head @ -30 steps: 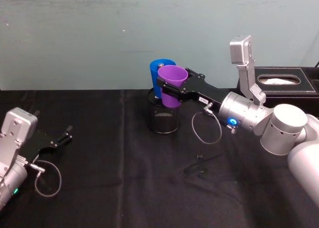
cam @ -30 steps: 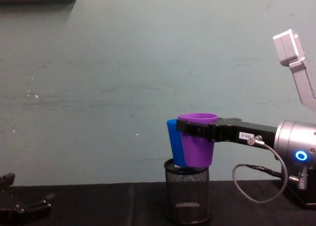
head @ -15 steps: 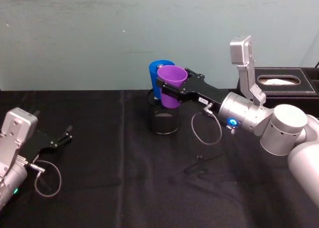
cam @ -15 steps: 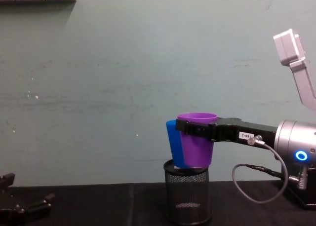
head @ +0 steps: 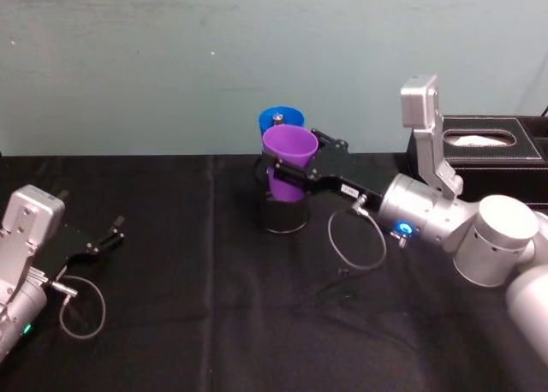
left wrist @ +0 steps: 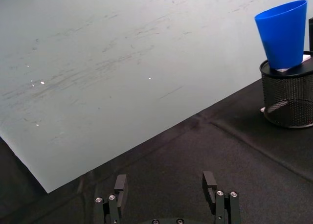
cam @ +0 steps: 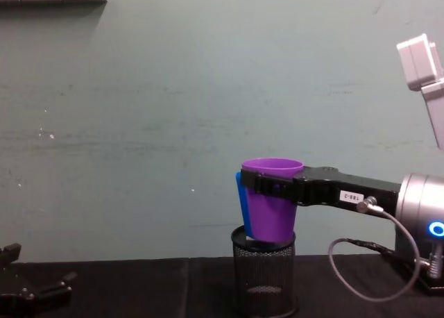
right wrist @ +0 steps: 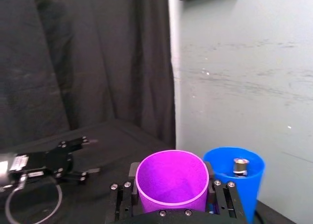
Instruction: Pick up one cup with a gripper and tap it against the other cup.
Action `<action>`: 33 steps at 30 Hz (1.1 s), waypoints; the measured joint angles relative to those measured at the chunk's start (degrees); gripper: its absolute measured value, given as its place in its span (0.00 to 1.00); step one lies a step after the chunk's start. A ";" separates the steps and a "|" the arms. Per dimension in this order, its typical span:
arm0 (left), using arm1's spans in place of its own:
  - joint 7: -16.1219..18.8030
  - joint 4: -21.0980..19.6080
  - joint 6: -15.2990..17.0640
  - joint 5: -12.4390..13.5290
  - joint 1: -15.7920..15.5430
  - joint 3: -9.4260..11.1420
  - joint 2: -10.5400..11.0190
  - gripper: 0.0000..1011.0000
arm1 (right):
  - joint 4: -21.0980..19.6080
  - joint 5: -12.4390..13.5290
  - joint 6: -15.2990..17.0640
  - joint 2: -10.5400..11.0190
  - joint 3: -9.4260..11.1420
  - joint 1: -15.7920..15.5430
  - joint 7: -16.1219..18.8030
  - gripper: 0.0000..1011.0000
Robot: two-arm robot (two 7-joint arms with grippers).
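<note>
My right gripper [head: 288, 168] is shut on the purple cup [head: 289, 148] and holds it upright in the air, just above the black mesh pen holder [head: 284, 216]. The blue cup [head: 281, 118] stands upright on top of that holder, right behind the purple one. In the right wrist view the purple cup [right wrist: 171, 177] sits between the jaws with the blue cup [right wrist: 240, 182] pressed close beside it; I cannot tell whether they touch. A small metal piece lies inside the blue cup. My left gripper [left wrist: 165, 185] is parked open, low at the left of the table.
A black tissue box [head: 481, 144] stands at the back right, behind my right arm. A thin dark object [head: 342, 282] lies on the black cloth [head: 188, 306] in front of the pen holder. A pale green wall closes off the back.
My right gripper has carried the purple cup a little toward me, so the blue cup now shows behind it. The left arm has not moved.
</note>
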 joint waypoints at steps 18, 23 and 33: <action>0.00 0.00 0.00 0.00 0.00 0.00 0.00 0.99 | -18.79 0.57 -0.37 8.83 -1.20 -13.24 -2.51 0.75; 0.00 0.00 0.00 0.00 0.00 0.00 0.00 0.99 | -20.94 0.31 -2.59 10.10 -0.64 -17.20 -3.86 0.75; 0.00 0.00 0.00 0.00 0.00 0.00 0.00 0.99 | -17.58 -1.49 -8.57 9.10 0.15 -21.58 -4.47 0.75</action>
